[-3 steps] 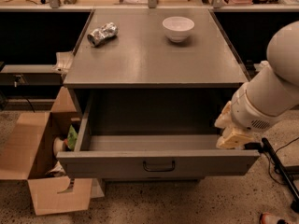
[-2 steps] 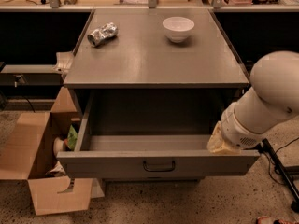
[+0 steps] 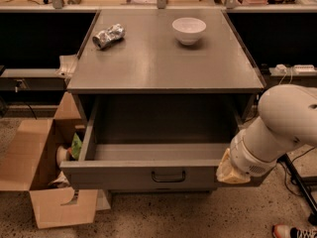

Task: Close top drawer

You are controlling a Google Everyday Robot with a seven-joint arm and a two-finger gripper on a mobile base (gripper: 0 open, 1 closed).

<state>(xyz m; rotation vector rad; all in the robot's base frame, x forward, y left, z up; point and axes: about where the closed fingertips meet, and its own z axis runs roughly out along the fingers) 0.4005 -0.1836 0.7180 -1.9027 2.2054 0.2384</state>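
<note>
The top drawer (image 3: 124,175) is a wide grey metal box pulled far out of the cabinet, and its inside looks empty. A small dark bail handle (image 3: 168,176) sits at the centre of its front panel. My white arm (image 3: 282,128) comes in from the right. My gripper (image 3: 230,171) is at the arm's yellowish end, at the right end of the drawer's front panel, just below its top edge. The arm hides the drawer's front right corner.
A white bowl (image 3: 188,29) and a crushed silver can (image 3: 108,35) sit on the cabinet top (image 3: 163,68). An open cardboard box (image 3: 39,182) with items stands on the floor at left. A black stand leg (image 3: 298,182) and a shoe (image 3: 292,230) are at right.
My arm has swung down and to the left, bringing the gripper end onto the drawer front's right corner. The drawer has not visibly moved.
</note>
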